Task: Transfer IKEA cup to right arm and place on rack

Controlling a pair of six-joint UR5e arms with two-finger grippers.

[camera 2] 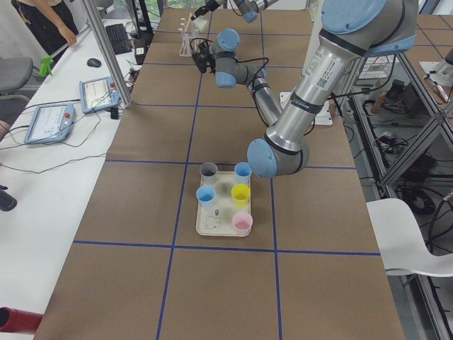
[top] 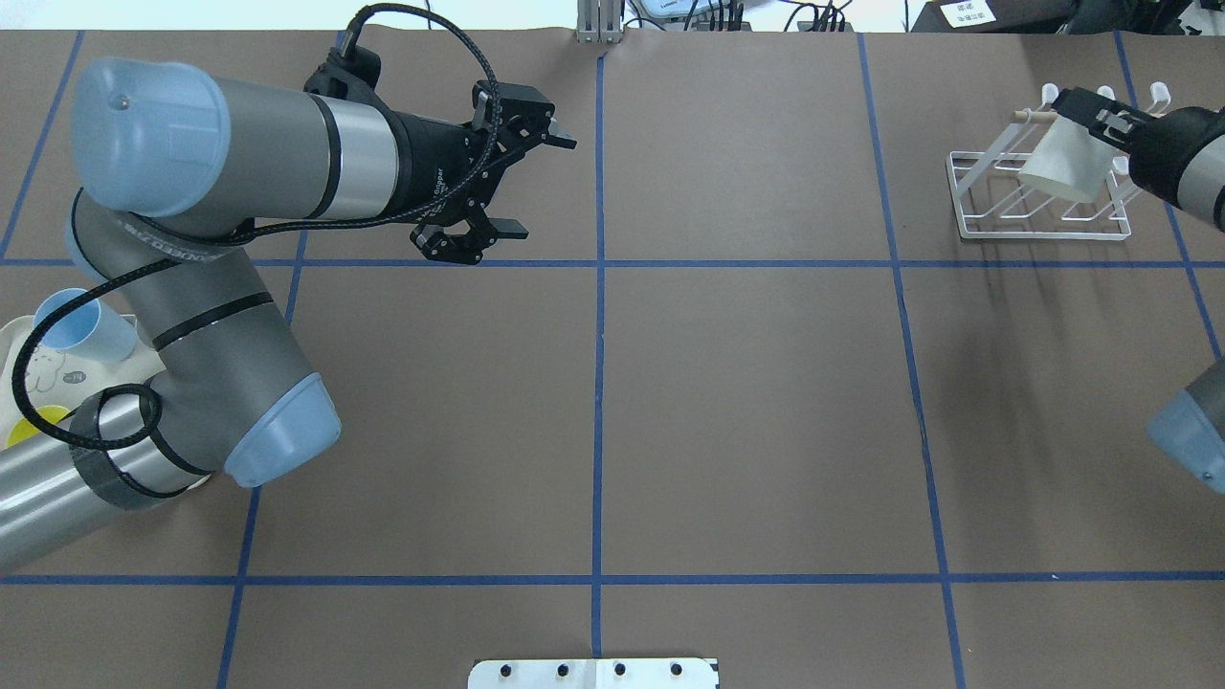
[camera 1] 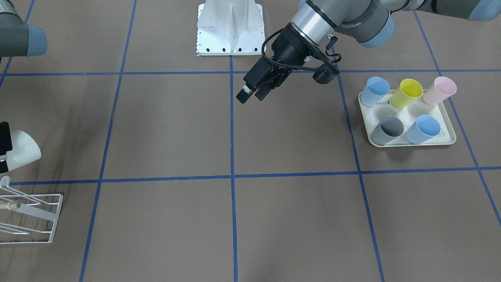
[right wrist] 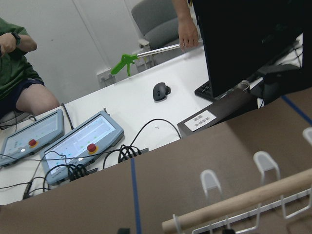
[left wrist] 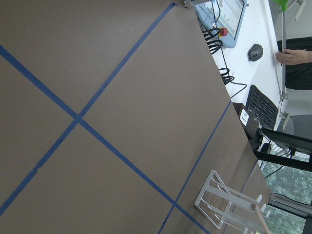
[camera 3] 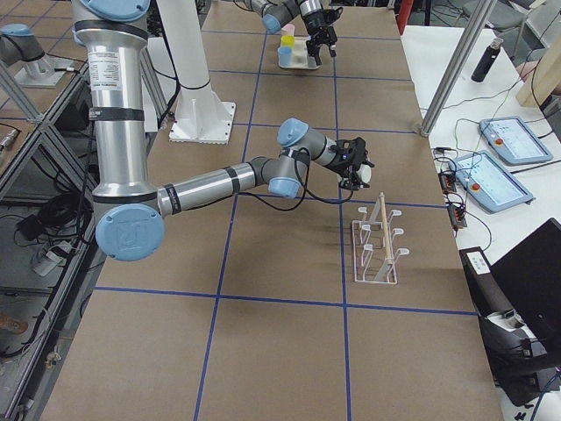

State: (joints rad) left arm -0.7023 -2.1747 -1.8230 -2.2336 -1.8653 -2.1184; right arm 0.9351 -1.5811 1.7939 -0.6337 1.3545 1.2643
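1. At the robot's left end of the brown paper-covered table (top: 746, 411), which is gridded with blue tape lines (top: 598, 383), a cream rectangular rabbit-print tray (camera 1: 411, 144) carries five upright plastic cups. They are a light-blue cup (camera 1: 375, 91), a yellow cup (camera 1: 407, 93), a pink cup (camera 1: 440, 90), a grey cup (camera 1: 387, 130) and a second light-blue cup (camera 1: 424, 129).
2. Beside the tray, the grey left arm (top: 239, 316) stretches toward the middle of the table. Its black left gripper (top: 538, 187) hangs over bare paper with its fingers spread wide.
3. A white metal base plate (top: 593, 673) sits at the centre of the robot's edge.
4. At the right end stands the small white wire rack with a wooden dowel (top: 995, 196). The white IKEA cup (top: 1053, 167) tilts above it, pinched at its narrow end by the right gripper (top: 1086, 113) of the right arm (top: 1201, 177). I cannot tell whether the cup touches the prongs.
5. Beyond the table, a white bench (right wrist: 146, 112) holds two grey control tablets (right wrist: 80, 141) and a black mouse (right wrist: 161, 91).
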